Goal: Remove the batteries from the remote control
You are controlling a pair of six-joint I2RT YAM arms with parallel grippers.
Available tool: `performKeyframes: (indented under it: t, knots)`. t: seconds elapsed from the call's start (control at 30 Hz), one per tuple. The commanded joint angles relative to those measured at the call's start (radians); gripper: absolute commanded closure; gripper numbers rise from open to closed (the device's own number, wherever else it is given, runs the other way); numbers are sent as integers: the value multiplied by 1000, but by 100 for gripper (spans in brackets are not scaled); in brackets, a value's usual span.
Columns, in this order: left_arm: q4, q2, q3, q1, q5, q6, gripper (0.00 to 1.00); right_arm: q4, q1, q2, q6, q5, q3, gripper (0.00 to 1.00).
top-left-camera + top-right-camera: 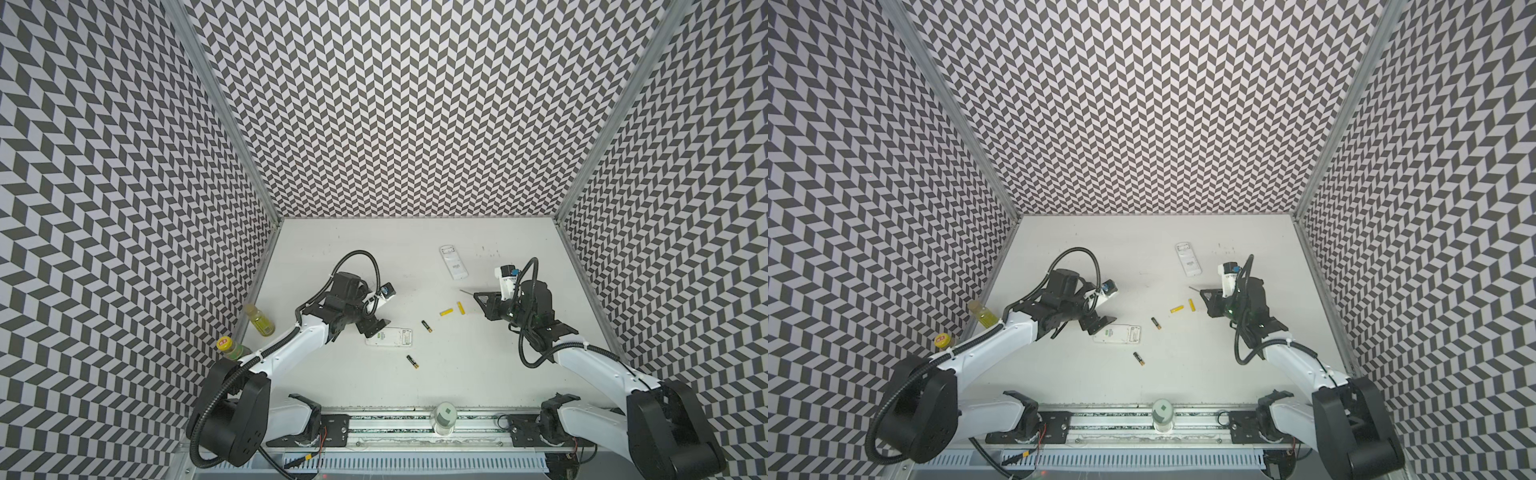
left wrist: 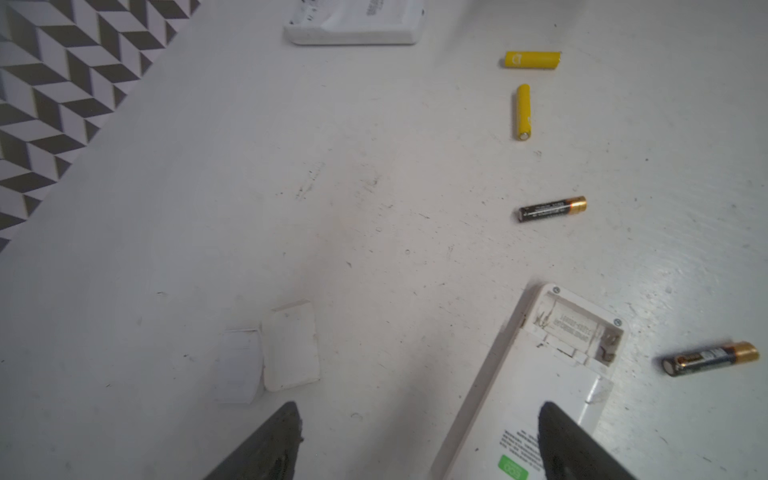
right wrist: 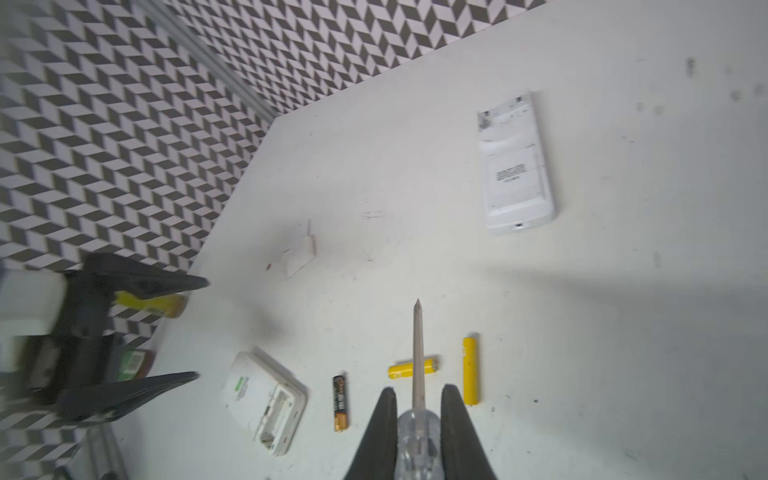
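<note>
Left gripper [image 2: 419,419]: fingers spread wide, empty, over near remote [image 1: 390,336], left-centre of table [image 1: 519,374]; its battery bay empty. Black batteries [image 1: 427,326] loose beside it; yellow batteries [image 1: 446,312] mid-table. Far remote [image 1: 454,262] toward back edge, bay seemingly empty. Right gripper [image 3: 417,399] pinching screwdriver [image 3: 417,353]. Unloading looks finished.

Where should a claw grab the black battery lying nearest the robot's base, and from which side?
Around the middle of the black battery, straight down from above, with the jaws either side of its length. It lies flat on the table, apart from the near remote, so both long sides look free; pinching its rounded ends would likely let it slip.
</note>
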Motion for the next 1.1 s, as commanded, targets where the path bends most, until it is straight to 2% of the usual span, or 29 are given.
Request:
performKeyframes:
  t: [0.0,0.17,0.4,0.5,0.73,1.07]
  knots:
    - [89,-45,-17,56,63,-101,0,97,-18,-9,36,148,-34,97]
    - [167,-86,-18,152,61,-278,0,188,-30,33,78,192,-79,95]
    - [235,-114,-19,227,-26,-440,0,292,-34,98,105,255,-125,90]
    - [255,-118,-31,232,-60,-463,0,324,-41,125,118,259,-139,87]
    - [261,-121,-28,252,-27,-484,0,348,-44,134,132,253,-153,77]
    - [239,-128,-6,257,-36,-490,0,323,-46,90,128,267,-158,65]
